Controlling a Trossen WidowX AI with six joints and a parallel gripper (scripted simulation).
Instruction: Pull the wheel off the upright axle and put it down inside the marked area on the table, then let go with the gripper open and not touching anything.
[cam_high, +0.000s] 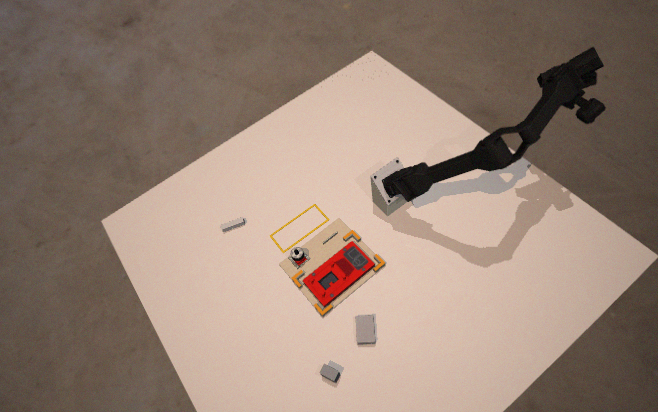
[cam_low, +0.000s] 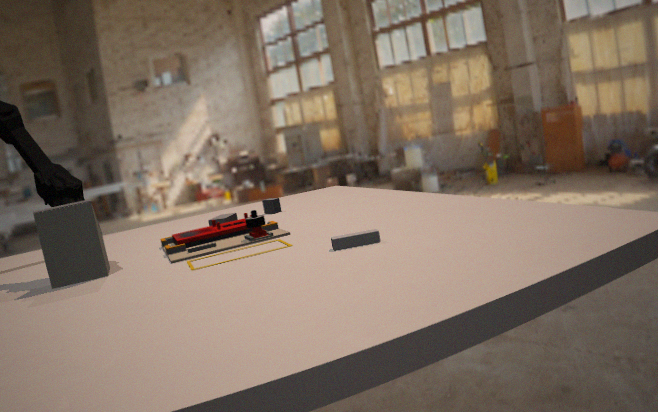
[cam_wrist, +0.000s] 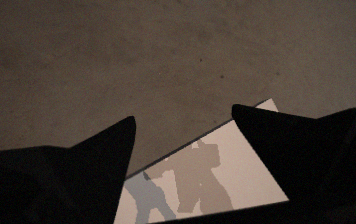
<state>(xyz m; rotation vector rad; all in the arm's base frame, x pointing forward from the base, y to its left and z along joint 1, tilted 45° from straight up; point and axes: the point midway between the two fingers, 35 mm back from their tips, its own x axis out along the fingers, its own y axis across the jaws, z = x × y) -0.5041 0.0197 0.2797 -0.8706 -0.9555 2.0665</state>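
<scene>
The wheel (cam_high: 297, 254) (cam_low: 255, 221) is dark with a pale hub and sits on the upright axle, whose tip shows above it in the exterior view. The axle's red foot stands near a corner of the tan board (cam_high: 311, 241). The marked area, a yellow outline (cam_high: 293, 220) (cam_low: 190, 265), lies on the table just outside the board on the axle's side, with nothing inside it. My gripper (cam_wrist: 184, 115) is open and empty, high up and far from the wheel, toward the table's far right edge in the top view. The exterior view does not show the gripper.
A red chassis (cam_high: 316, 291) (cam_low: 215, 230) lies on the board between orange corner brackets. A long grey block (cam_high: 233, 224) (cam_low: 355, 240) lies beyond the outline. Two other grey blocks (cam_high: 366, 329) (cam_high: 330, 372) lie past the chassis. The arm's base block (cam_low: 72, 245) stands nearby.
</scene>
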